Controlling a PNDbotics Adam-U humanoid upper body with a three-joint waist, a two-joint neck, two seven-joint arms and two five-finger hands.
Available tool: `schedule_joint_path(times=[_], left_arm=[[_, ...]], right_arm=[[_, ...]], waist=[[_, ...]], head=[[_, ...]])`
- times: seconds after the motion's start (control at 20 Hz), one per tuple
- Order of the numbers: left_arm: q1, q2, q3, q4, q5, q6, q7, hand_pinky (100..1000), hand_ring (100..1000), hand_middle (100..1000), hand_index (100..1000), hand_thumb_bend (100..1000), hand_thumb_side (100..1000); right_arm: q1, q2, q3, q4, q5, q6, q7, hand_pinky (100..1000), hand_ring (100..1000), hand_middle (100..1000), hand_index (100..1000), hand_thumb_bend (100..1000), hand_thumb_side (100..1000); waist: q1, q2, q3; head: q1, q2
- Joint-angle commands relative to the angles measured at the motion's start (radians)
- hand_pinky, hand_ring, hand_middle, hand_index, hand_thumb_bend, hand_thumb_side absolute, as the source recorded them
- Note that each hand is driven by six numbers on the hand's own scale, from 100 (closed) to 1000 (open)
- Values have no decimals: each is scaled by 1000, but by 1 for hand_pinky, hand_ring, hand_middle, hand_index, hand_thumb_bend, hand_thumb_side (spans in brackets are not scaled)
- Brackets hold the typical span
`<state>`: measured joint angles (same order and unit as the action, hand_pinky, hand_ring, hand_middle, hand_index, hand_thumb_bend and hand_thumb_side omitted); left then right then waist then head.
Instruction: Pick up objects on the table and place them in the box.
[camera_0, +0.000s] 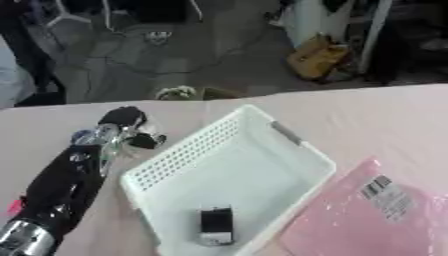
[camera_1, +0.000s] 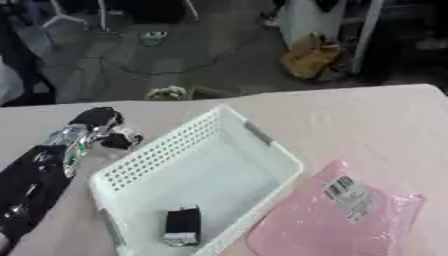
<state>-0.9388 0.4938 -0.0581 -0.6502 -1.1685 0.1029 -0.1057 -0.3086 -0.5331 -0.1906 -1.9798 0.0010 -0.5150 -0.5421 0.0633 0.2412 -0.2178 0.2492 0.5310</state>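
Left eye view: left hand (camera_0: 122, 127) beside basket (camera_0: 262, 127).

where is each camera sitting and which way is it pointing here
Left eye view: in the robot's head, looking down at the table, the white basket and the pink bag; the left arm and left hand come in from the lower left.
Right eye view: the head's other eye, facing the same way, scene shifted slightly left; the same arm and hand show, the arm cropped more.
Both share: the small black object in the basket, the bag beside the basket, and the cluttered floor beyond. No right hand shows.
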Motion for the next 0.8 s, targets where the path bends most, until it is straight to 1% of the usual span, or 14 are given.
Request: schedule_joint_path(times=[0.05, 0.1, 0.15, 0.25, 0.35, 0.45, 0.8], left_arm=[[-3, 7, 1, -5, 15, -14, 41, 100, 100, 100, 177, 533, 596], [-2, 7, 1, -5, 19, -20, 55, 100, 100, 100, 172, 545, 594], [-3, 7, 0, -7, 24, -27, 71, 100, 100, 100, 150, 596, 585], [-5, 9, 0, -9, 36, -42, 101, 100, 100, 100, 139, 621, 569], [-9, 12, -5, -10, 49, -54, 116, 100, 100, 100, 136, 628, 558], [-14, 15, -11, -12, 55, -59, 112, 100, 100, 100, 136, 627, 557], [-32, 24, -31, -40, 30, -45, 74, 100, 100, 100, 132, 643, 515]], right_arm=[[-12, -16, -11, -20, -3, 0, -4, 795, 844, 752, 719, 100, 1000], [-12, -16, -12, -20, -3, 0, -4, 795, 844, 751, 719, 100, 1000], [-11, -16, -12, -20, -3, 0, -4, 795, 844, 752, 719, 100, 1000], [-11, -16, -13, -20, -3, 0, -5, 795, 843, 751, 718, 100, 1000], [-10, -16, -14, -20, -4, 0, -5, 795, 844, 752, 718, 100, 1000], [-10, -17, -14, -20, -5, 0, -6, 795, 844, 751, 718, 100, 1000], [-10, -16, -15, -20, -10, 2, -7, 796, 844, 752, 718, 100, 1000]], waist=[[-22, 0, -1], [-22, -1, -1], [-22, -2, 0], [-22, -3, 0], [-21, -6, 2], [-20, -8, 3], [-18, -15, 11]], head=[[-5, -4], [-6, -3], [-7, -1], [-10, 0], [-13, 1], [-14, 2], [-14, 4]])
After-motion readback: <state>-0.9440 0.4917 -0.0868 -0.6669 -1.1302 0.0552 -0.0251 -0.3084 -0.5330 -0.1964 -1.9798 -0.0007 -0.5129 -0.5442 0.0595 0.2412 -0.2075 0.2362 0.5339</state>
